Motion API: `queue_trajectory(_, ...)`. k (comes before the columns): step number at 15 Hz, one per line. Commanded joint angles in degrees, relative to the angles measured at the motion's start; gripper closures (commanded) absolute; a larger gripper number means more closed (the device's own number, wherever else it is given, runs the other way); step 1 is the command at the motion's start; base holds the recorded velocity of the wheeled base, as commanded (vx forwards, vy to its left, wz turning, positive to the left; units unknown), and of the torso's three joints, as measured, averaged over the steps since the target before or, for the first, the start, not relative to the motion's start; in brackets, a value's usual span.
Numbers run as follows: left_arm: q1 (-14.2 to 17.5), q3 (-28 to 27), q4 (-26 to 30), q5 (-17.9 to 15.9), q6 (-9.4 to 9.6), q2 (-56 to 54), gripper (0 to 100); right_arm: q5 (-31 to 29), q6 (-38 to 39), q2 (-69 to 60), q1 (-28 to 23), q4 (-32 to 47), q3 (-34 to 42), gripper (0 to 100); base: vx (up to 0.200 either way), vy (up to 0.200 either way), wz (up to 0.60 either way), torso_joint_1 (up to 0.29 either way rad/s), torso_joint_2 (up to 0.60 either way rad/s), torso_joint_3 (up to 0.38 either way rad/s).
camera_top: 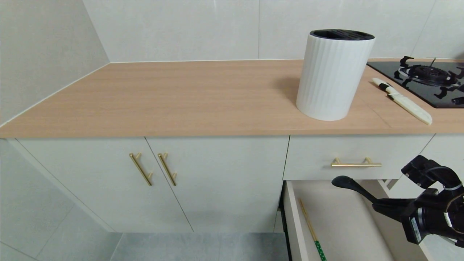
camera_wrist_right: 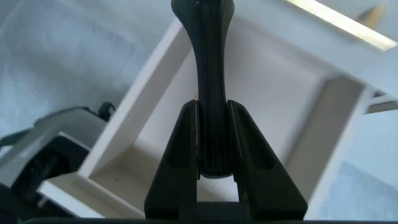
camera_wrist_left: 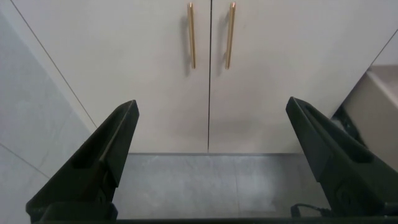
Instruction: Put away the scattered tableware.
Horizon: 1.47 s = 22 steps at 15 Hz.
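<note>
A black utensil [camera_top: 352, 187] with a rounded end is held level over the open drawer [camera_top: 291, 214] below the counter, with my right gripper [camera_top: 380, 208] shut on it. In the right wrist view the fingers of the right gripper [camera_wrist_right: 211, 118] clamp the utensil's [camera_wrist_right: 208, 50] dark shaft above the pale drawer [camera_wrist_right: 149, 68]. A pair of chopsticks [camera_top: 310, 226] with green ends lies along the drawer's left side. A white-handled knife [camera_top: 402, 101] lies on the counter beside the white ribbed knife block [camera_top: 333, 76]. My left gripper [camera_wrist_left: 211, 109] stands open, low before the cabinet doors.
A black gas hob [camera_top: 427, 78] sits at the counter's right end. The shut drawer above the open one carries a gold handle [camera_top: 356, 165]. Two gold door handles [camera_wrist_left: 210, 34] hang on the cabinet doors. The wooden countertop [camera_top: 181, 98] left of the block is bare.
</note>
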Motion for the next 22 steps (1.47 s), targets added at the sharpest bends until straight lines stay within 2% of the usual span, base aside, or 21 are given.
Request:
queue_trajectory(1, 0.0, -0.1, 0.0, 0.0, 0.02, 0.0, 0, 0.0, -0.1, 3.3, 0.1, 0.0, 0.3, 100, 0.000, 0.000, 0.00, -0.193, 0.46, 0.281)
queue_trajectory(11, 0.1, 0.0, 0.0, 0.0, 0.02, 0.0, 0, -0.7, -0.1, 11.2, 0.0, -1.4, 0.4, 100, 0.000, 0.000, 0.00, -0.154, 0.46, 0.303)
queue_trajectory(14, 0.1, -0.1, 0.0, 0.0, 0.02, 0.0, 0, -1.5, 0.0, 13.3, 0.0, -2.7, 0.3, 100, 0.000, 0.000, 0.00, -0.041, 0.19, 0.128)
queue_trajectory(18, 0.0, 0.0, 0.0, 0.0, 0.02, 0.0, 0, -8.5, 0.7, 20.0, -0.5, -8.6, -0.2, 100, 0.000, 0.000, 0.00, -0.004, 0.01, 0.008)
queue_trajectory(21, 0.1, 0.0, 0.0, 0.0, 0.02, 0.0, 0, -16.3, 8.3, 25.3, -0.7, -10.3, -4.0, 100, 0.000, 0.000, 0.00, 0.000, 0.00, 0.000)
queue_trajectory(22, 0.0, 0.0, 0.0, 0.0, 0.02, 0.0, 0, -16.7, 9.1, 27.0, -1.3, -10.1, -5.1, 100, 0.000, 0.000, 0.00, 0.000, 0.00, 0.000)
